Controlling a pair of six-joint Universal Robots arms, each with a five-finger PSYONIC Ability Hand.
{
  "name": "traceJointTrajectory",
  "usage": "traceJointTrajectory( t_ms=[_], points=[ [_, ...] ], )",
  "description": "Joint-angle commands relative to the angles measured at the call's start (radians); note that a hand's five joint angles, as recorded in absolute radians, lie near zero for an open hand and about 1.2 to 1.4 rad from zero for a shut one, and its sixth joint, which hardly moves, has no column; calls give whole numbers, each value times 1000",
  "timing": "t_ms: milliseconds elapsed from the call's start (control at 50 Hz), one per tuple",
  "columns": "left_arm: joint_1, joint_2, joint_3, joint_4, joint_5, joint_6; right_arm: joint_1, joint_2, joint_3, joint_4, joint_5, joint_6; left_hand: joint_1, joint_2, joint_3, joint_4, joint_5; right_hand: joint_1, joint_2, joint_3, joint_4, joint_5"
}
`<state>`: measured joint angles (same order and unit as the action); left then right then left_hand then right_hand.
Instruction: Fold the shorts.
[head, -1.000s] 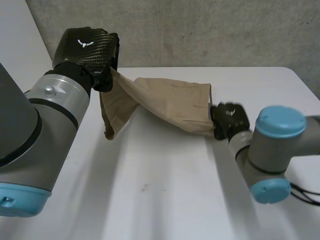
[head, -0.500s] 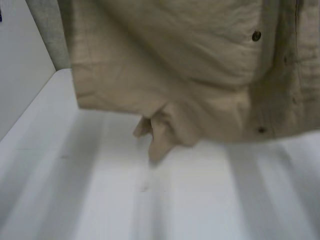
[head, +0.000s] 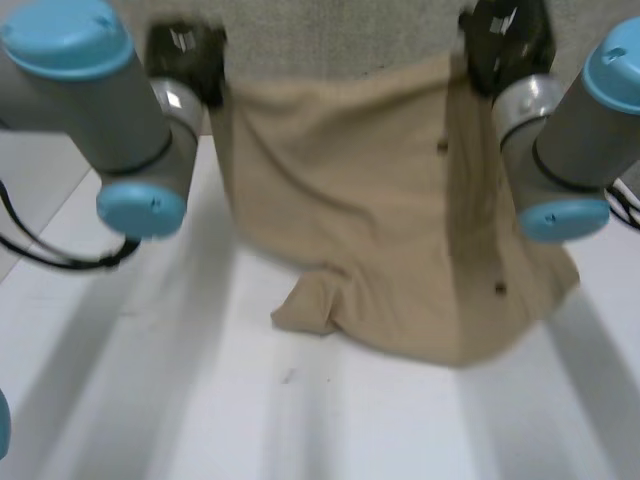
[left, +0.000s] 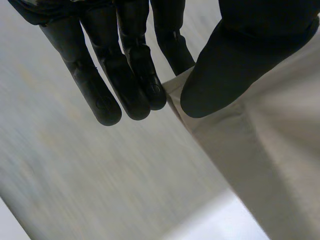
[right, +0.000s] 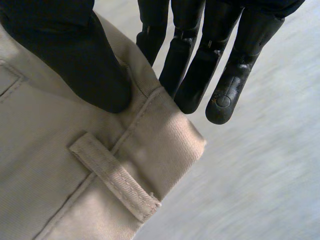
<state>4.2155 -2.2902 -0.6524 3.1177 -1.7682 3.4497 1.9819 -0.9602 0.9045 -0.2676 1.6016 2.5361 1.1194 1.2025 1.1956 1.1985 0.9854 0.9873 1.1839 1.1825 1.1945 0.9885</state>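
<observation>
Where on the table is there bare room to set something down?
Bare: the near strip of table in front of the shorts, and the patch under the left arm. Crowded: the middle, where the shorts hang from the left hand and right hand.

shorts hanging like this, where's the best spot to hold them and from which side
The two top corners of the waistband, from above, one hand each. That stitched band with its belt loop looks firm, and the shorts then hang flat, lower edge on the table. The right hand pinches there now, the left hand a corner of a leg hem.
</observation>
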Motion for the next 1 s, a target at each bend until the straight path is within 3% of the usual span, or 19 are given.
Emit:
traceJointTrajectory(
  t_ms=[20, 180, 320, 460, 660, 820, 1000],
  points=[
    [27, 116, 281, 307, -36, 6, 3, -109, -137, -337, 29, 10, 277, 194, 201, 198, 236, 409, 212, 214, 202, 233],
    [40, 173, 217, 317, -30, 5, 25, -144, -118, -257, 15, 26, 277, 194, 201, 198, 236, 409, 212, 214, 202, 233],
    [43, 204, -51, 294, -28, -4, 25, -107, -10, -78, 17, 27, 277, 194, 201, 198, 236, 409, 212, 214, 202, 233],
    [46, 199, -400, 292, -27, -1, 26, -16, 198, -33, -20, 16, 277, 194, 201, 198, 236, 409, 212, 214, 202, 233],
    [24, 201, -791, 202, -24, 13, 40, 129, 338, 54, -34, -74, 277, 194, 201, 198, 236, 409, 212, 214, 202, 233],
    [-54, 288, -901, -20, -28, 36, 32, 12, 477, 182, -34, -76, 277, 194, 201, 198, 236, 409, 212, 214, 202, 233],
    [-55, 448, -1061, -155, -30, 57, 28, -165, 689, 290, -48, -105, 277, 194, 201, 198, 236, 409, 212, 214, 202, 233]
  ],
)
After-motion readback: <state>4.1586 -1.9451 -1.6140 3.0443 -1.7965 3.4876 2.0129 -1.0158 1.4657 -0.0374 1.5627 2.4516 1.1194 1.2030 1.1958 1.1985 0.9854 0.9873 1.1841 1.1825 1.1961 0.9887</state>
